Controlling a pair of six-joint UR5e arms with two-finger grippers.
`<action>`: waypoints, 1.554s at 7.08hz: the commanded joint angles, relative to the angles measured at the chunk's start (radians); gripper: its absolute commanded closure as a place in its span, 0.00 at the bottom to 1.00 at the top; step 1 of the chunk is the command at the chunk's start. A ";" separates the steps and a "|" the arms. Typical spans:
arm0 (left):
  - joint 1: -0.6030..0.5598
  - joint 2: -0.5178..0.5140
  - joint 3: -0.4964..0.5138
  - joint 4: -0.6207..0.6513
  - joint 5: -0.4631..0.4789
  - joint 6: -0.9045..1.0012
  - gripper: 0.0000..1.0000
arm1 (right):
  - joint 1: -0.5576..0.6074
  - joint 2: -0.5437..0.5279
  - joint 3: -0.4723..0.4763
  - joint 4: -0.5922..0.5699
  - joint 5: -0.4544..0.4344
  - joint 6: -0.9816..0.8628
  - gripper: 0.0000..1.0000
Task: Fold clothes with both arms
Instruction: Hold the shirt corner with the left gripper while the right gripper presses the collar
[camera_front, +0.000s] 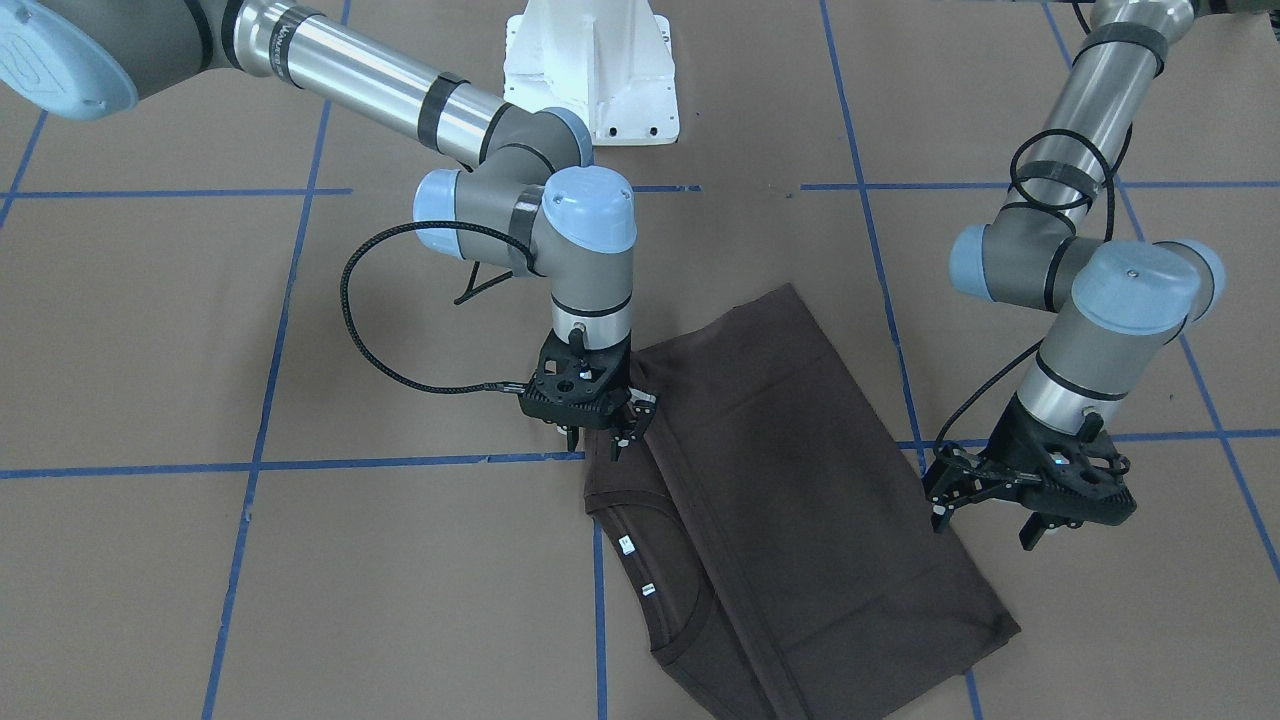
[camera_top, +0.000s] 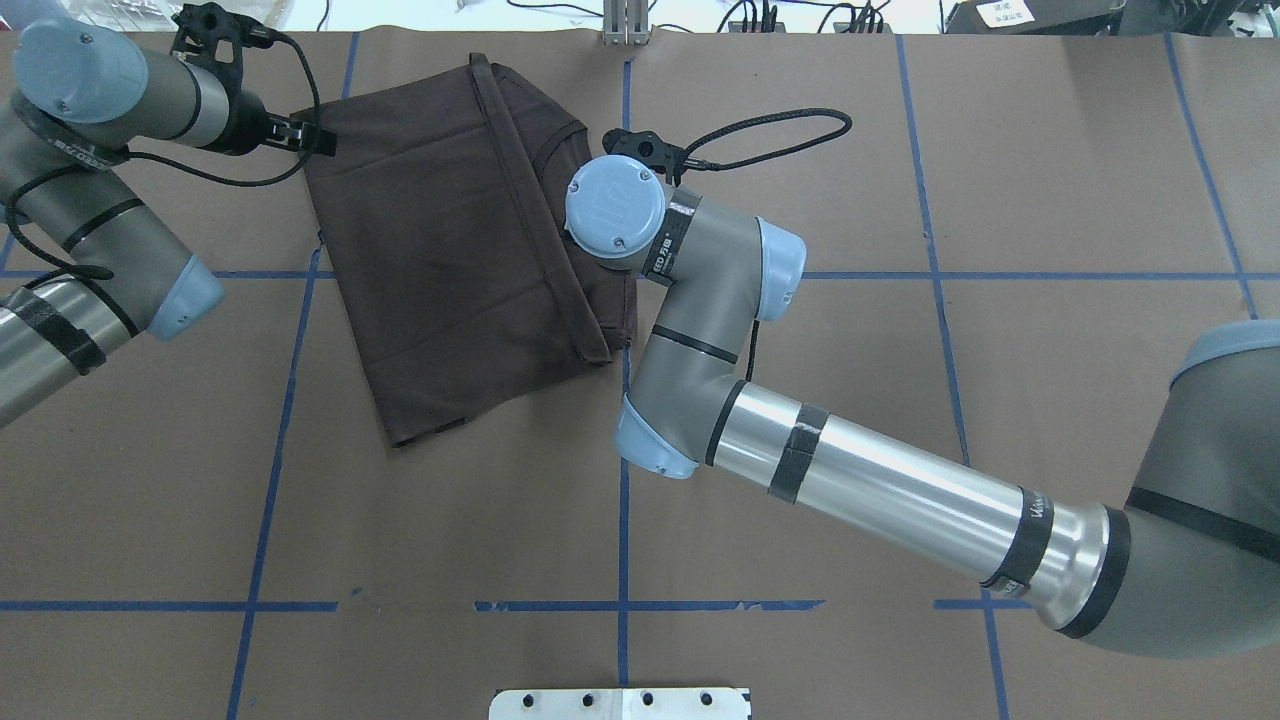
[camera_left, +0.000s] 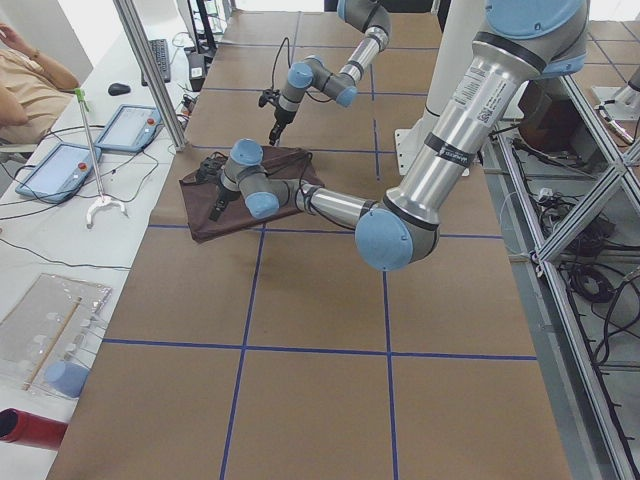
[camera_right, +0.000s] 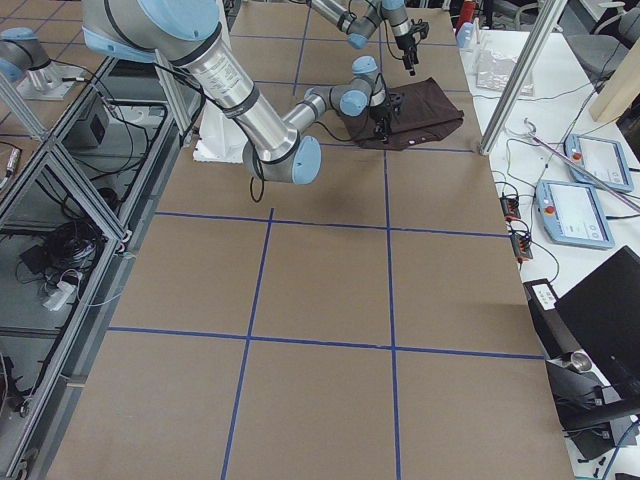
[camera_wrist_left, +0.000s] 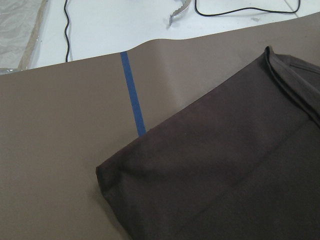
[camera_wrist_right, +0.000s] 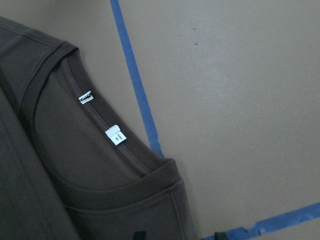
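dark brown short-sleeved cotton t-shirt (camera_front: 800, 480) lies flat on the brown paper-covered desk (camera_top: 450, 540) with its grid of blue tape lines (camera_top: 150, 606). it sits on the far side from the robot's base, left of centre in the overhead view, at a slant to the grid. it shows as a plain rectangle and no sleeves stick out. the ribbed round collar (camera_wrist_right: 125, 155) with two small white neck tags (camera_wrist_right: 115, 135) lies along one long edge. a hem-like strip runs parallel just inside that edge and covers part of the neck opening, so the bottom looks brought up to the shoulders.

the right silver-grey arm's black two-finger claw (camera_front: 598, 440) points down at a tilt at the shoulder corner nearer the robot. its fingers are apart, one tip over cloth and one over bare paper in its wrist view, and it holds nothing. cannot tell if the tips touch the cloth.

the left arm's black claw (camera_front: 985, 520) hangs just beside the opposite long edge, towards its far corner. it is tilted, spread wide and empty.

progress, judged: first fold looks done. side-to-side folding is left, and no pinch is made yet. next move likely needs both claws to close on the corners of one short end.
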 joint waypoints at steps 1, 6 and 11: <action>0.001 0.000 0.001 -0.001 0.000 0.000 0.00 | -0.006 0.008 -0.028 0.001 -0.016 -0.029 0.46; 0.001 0.000 0.003 -0.003 0.000 0.000 0.00 | -0.023 0.029 -0.074 0.001 -0.039 -0.029 0.49; 0.001 0.002 0.004 -0.003 0.000 0.000 0.00 | -0.032 0.029 -0.083 0.001 -0.040 -0.029 0.59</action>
